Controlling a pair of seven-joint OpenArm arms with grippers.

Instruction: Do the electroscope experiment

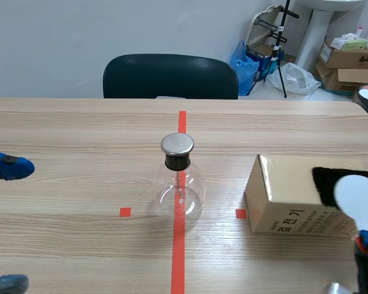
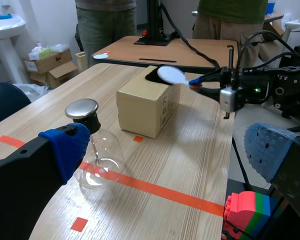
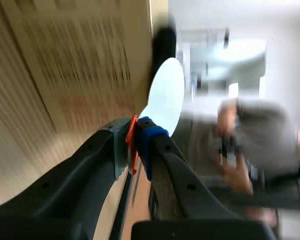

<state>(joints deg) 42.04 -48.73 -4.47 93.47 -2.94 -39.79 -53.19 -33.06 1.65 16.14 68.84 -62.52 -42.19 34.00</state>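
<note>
White disc (image 1: 357,195) is being pinched by R tool (image 3: 135,142); L tool (image 2: 167,147) wide open, empty. Flask cap (image 1: 177,144) best approached slow & level.

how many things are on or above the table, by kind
glass flask electroscope: 1
cardboard box: 1
white paddle, held in the right claw: 1
black fur cloth: 1
total: 4
</note>
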